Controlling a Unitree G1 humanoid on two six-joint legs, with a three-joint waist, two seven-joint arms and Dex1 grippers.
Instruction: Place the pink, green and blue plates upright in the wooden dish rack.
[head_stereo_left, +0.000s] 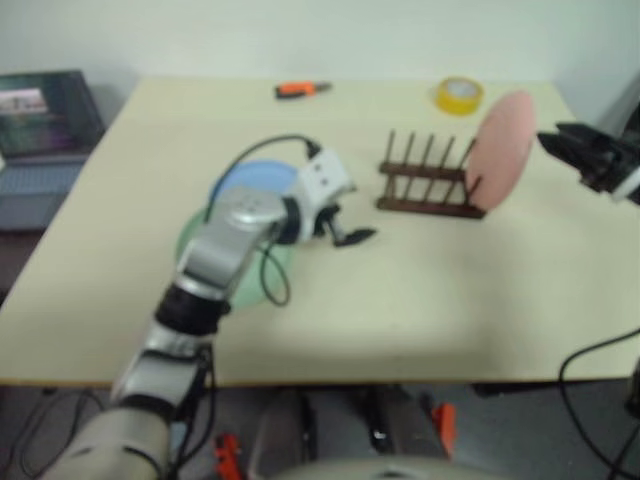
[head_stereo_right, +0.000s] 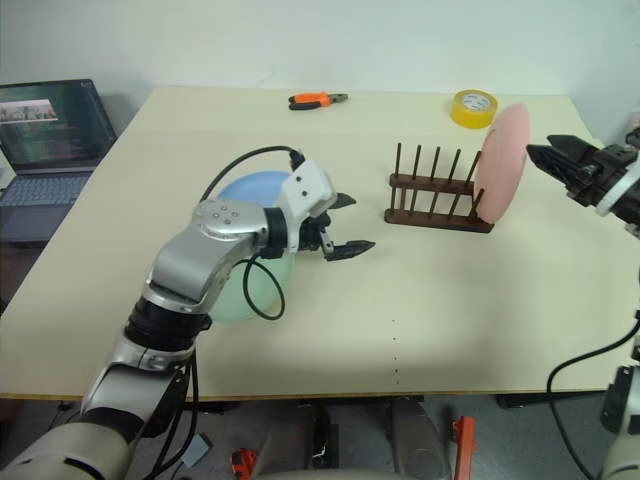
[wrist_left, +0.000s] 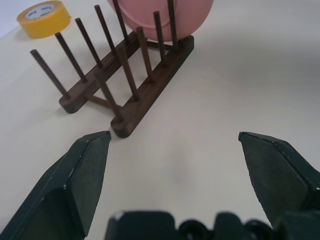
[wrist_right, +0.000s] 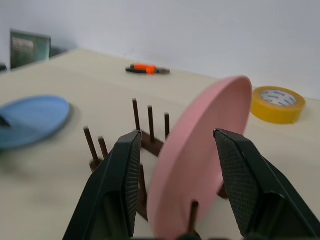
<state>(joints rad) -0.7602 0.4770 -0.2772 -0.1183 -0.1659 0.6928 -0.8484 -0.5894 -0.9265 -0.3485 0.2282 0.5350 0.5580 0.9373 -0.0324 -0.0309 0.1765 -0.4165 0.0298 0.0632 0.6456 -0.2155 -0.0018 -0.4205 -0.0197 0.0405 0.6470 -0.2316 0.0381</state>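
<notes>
The pink plate (head_stereo_right: 502, 160) stands upright at the right end of the wooden dish rack (head_stereo_right: 430, 195), leaning on its pegs. My right gripper (head_stereo_right: 540, 155) hovers just right of the plate, open and apart from it. In the right wrist view the right gripper (wrist_right: 176, 134) frames the pink plate (wrist_right: 200, 160) between its spread fingers. The blue plate (head_stereo_right: 245, 190) lies flat on the green plate (head_stereo_right: 232, 298) at the left, both partly hidden by my left arm. My left gripper (head_stereo_right: 358, 222) is open and empty above the table between those plates and the rack (wrist_left: 125, 85).
A yellow tape roll (head_stereo_right: 473, 107) and orange-handled pliers (head_stereo_right: 318, 99) lie near the table's far edge. A laptop (head_stereo_right: 50, 125) sits beyond the table's left side. Bare tabletop (head_stereo_right: 420, 310) stretches in front of the rack.
</notes>
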